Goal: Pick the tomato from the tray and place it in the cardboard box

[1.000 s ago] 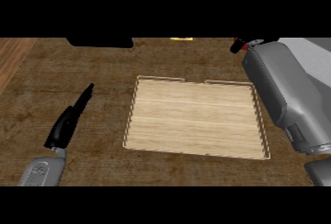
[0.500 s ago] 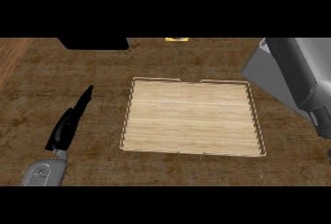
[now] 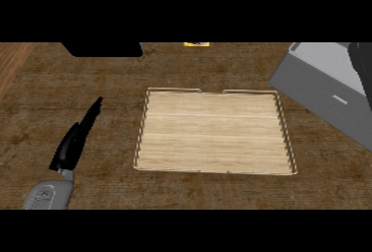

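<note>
Tray (image 3: pixel 214 133): square, pale wood-grain boards with a thin raised rim, lying flat at the middle of the desk (image 3: pixel 94 74); no tomato shows on it or anywhere in view. Desk: dark brown, coarse woven-looking texture. Left robot hand (image 3: pixel 76 138): black, fingers straight and released, resting left of the tray, apart from it, holding nothing. Right forearm (image 3: pixel 327 93): only a dark sliver, at the upper right edge; its robot hand is out of view. Small yellow object (image 3: pixel 196 44) at the far edge.

Tray: square pale wooden tray (image 3: pixel 214 133), smooth matt planks
Counter: dark brown counter top (image 3: pixel 218 69) around the tray, rough mottled matt
Left hand: black left hand (image 3: pixel 75 140), glossy
</note>
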You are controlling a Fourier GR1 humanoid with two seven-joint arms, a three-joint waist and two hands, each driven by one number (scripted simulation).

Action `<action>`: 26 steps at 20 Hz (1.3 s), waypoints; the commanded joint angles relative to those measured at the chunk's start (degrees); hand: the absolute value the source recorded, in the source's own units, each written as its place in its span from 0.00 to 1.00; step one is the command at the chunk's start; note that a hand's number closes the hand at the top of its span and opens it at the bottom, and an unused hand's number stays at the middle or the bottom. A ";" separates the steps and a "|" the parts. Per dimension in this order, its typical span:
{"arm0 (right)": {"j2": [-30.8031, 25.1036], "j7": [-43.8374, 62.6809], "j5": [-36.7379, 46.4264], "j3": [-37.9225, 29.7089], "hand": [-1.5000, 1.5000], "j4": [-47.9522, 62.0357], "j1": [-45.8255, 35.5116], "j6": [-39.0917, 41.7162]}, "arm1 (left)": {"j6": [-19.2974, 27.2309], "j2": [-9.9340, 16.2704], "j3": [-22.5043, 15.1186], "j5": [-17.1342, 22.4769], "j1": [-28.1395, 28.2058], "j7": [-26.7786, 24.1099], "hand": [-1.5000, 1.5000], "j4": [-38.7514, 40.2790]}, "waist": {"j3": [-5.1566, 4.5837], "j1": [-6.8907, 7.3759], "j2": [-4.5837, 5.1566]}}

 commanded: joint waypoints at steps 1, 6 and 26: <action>-3.50 -2.92 -1.71 -2.31 1.00 0.64 3.59 0.34 | -0.75 -0.18 -0.07 0.55 1.24 0.23 0.50 -1.34 | 0.01 0.15 0.01; -3.99 -4.54 -9.79 -10.32 1.00 4.96 5.72 1.62 | -0.89 0.46 0.59 0.60 -0.40 1.36 0.50 -1.47 | 0.07 -0.15 0.01; -2.51 -39.06 -34.23 -31.03 0.00 2.58 11.24 -27.29 | -1.08 -0.18 -0.26 -0.08 -0.99 2.90 0.50 -2.60 | 0.18 1.27 0.40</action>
